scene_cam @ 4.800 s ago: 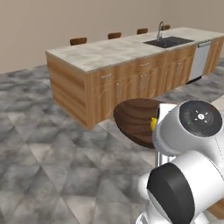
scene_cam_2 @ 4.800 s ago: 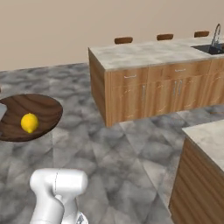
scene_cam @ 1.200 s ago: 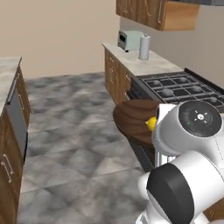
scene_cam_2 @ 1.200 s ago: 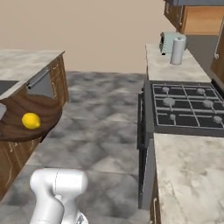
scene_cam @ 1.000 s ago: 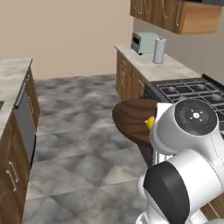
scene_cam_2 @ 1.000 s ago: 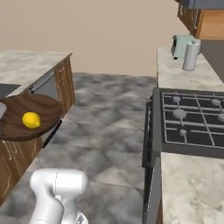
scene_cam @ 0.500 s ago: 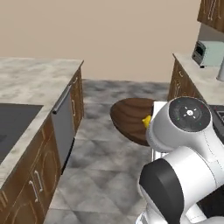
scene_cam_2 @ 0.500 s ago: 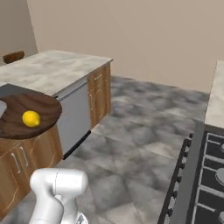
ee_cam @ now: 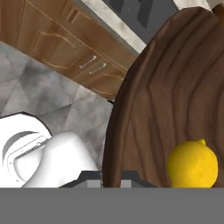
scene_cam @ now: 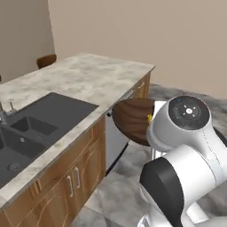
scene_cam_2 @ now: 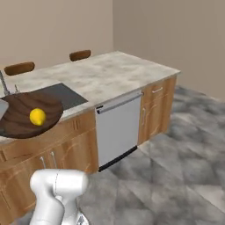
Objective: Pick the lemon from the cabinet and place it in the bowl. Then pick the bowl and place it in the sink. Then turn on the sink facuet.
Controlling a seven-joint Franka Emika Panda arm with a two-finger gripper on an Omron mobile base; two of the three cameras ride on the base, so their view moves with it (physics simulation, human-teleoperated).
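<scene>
The dark brown wooden bowl (scene_cam: 131,119) hangs in the air in front of the arm, level with the island's edge. My gripper (ee_cam: 113,178) is shut on its rim, one tip on each side of the wall. The yellow lemon (scene_cam_2: 38,116) lies inside the bowl (scene_cam_2: 19,117); the hand view shows the lemon (ee_cam: 193,163) near the bowl's (ee_cam: 144,100) floor. The dark two-basin sink (scene_cam: 33,128) sits in the marbled island top, to the left of the bowl. The slim grey sink facuet (scene_cam_2: 4,84) rises just behind the bowl at the left edge.
The marbled island counter (scene_cam: 99,73) runs away from me, with wood cupboard doors (scene_cam: 73,184) and a steel dishwasher front (scene_cam_2: 117,129) below it. Brown stools (scene_cam_2: 80,55) stand on its far side. Grey tiled floor (scene_cam_2: 184,162) lies open to the right.
The whole scene has swung round with the base: the stove side has gone and the island with the sink now lies close ahead. Bowl and lemon stay held in front of the arm.
</scene>
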